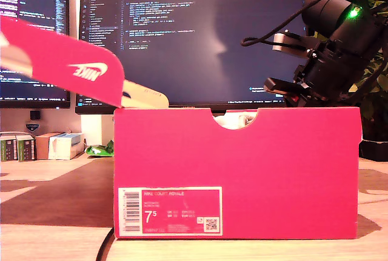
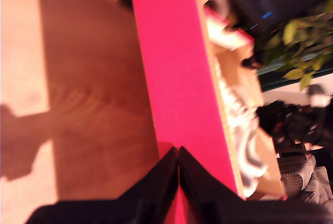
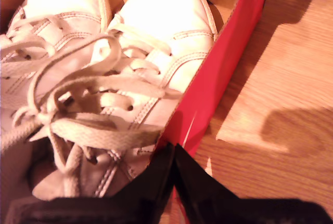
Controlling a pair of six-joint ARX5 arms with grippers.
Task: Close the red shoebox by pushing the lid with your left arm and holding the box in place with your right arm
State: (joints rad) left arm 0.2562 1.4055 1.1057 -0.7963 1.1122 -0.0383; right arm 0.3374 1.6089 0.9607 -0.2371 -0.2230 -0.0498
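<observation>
Second wrist view first: my second gripper (image 3: 174, 148) has its fingers pressed together right at the rim of the red shoebox (image 3: 229, 63) wall, looking like it's pinching or at least sitting on that edge — I can't tell which. Just beyond the tips, inside the box, sits a pair of white sneakers (image 3: 114, 78) with loose laces; on the other side of the wall is the wooden table (image 3: 281, 78).

In the first wrist view my first gripper (image 2: 178, 154) is also closed tip to tip, against a red panel (image 2: 177, 78) running straight ahead of it. I think that's the lid or a box wall, honestly can't say which from here.

The exterior view shows the shoebox (image 1: 236, 170) standing open on the table, lid (image 1: 66, 61) with the white swoosh tilted up toward that view's left, nowhere near shut. A black arm (image 1: 330, 49) hangs over the box's end on that view's right; monitors (image 1: 194, 37) glow behind.

So my read: we're early, bracing stage — box gets steadied, lid hasn't been swung over. Next move needs the one gripper to hold the wall firm while the other pushes the lid up and over its hinge without sliding the whole box or snagging a lace.
</observation>
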